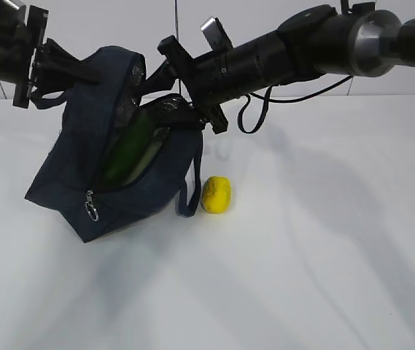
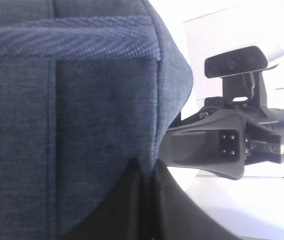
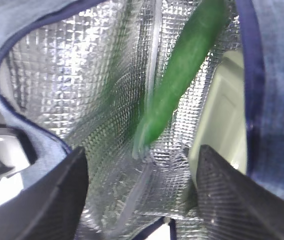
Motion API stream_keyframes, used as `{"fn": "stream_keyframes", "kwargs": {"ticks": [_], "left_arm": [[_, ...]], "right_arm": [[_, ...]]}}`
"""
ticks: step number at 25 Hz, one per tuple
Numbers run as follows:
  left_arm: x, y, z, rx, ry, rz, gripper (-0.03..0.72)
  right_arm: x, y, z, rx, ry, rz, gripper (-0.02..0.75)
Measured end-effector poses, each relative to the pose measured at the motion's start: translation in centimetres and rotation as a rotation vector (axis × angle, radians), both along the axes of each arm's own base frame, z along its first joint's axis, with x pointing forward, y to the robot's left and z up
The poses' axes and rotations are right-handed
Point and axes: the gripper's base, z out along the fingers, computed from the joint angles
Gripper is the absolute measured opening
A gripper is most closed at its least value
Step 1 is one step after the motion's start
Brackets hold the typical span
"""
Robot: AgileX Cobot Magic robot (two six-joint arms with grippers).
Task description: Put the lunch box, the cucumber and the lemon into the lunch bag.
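Observation:
The navy lunch bag [image 1: 83, 182] hangs tilted over the table with its zipper mouth gaping. My left gripper [image 1: 83, 71] is shut on the bag's upper fabric [image 2: 102, 100], its fingers [image 2: 132, 200] pinching a fold. At the bag's mouth my right gripper [image 1: 180, 109] stands open, fingers [image 3: 67, 190] wide apart and empty. The dark green cucumber [image 3: 181, 75] lies loose and blurred against the silver lining, also showing through the mouth [image 1: 130, 149]. Beside it the pale green lunch box [image 3: 226, 115] sits inside the bag. The yellow lemon [image 1: 216, 195] rests on the table just right of the bag.
A metal ring pull [image 1: 90, 211] hangs at the zipper's lower end. A loop handle [image 1: 189, 193] dangles beside the lemon. The right arm [image 2: 221, 145] and its camera [image 2: 241, 60] sit close behind the bag. White tabletop [image 1: 324, 255] stretches to the right.

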Motion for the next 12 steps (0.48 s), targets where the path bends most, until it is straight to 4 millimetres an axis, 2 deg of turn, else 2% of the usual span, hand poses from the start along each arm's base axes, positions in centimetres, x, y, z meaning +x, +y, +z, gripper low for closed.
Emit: {"fn": "stream_keyframes", "kwargs": {"ticks": [12], "left_arm": [[0.08, -0.02, -0.07, -0.01, 0.003, 0.005, -0.008]], "right_arm": [[0.01, -0.06, 0.33, 0.024, -0.06, 0.038, 0.508]]}}
